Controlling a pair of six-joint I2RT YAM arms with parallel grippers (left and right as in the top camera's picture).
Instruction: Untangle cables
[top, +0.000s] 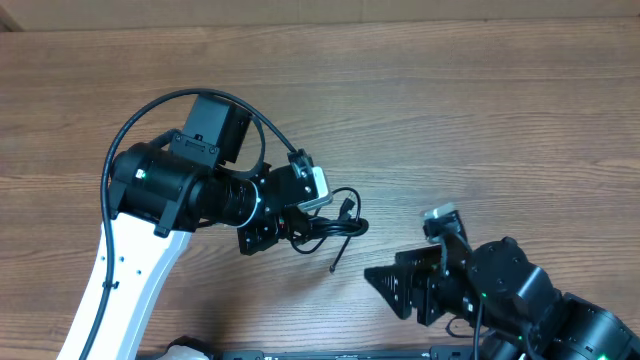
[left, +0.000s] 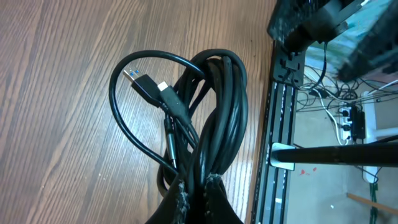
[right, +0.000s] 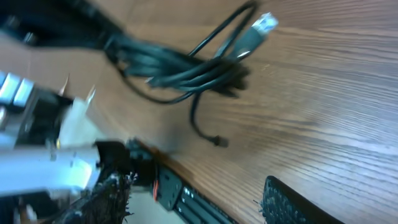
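The cables (top: 330, 225) form one tangled black bundle above the wooden table, just left of centre. My left gripper (top: 295, 228) is shut on the bundle's near end. In the left wrist view the coils (left: 211, 112) run out from between the pinched fingertips (left: 180, 190), and a plug (left: 146, 84) sticks out of a wide loop. A thin loose end (top: 335, 266) trails towards the front. My right gripper (top: 390, 290) hovers open to the right of and nearer than the bundle. The right wrist view shows the bundle (right: 186, 71), a silvery-tipped plug (right: 261, 25) and the loose end (right: 217, 142) beyond my right gripper (right: 196, 205), with nothing between its fingers.
A black rail (left: 283, 124) runs along the table's front edge, also seen in the right wrist view as a dark strip (right: 186, 196). Beyond it lies floor clutter with power cords (left: 348, 118). The left arm's thick black cable (top: 150, 110) arcs over its body.
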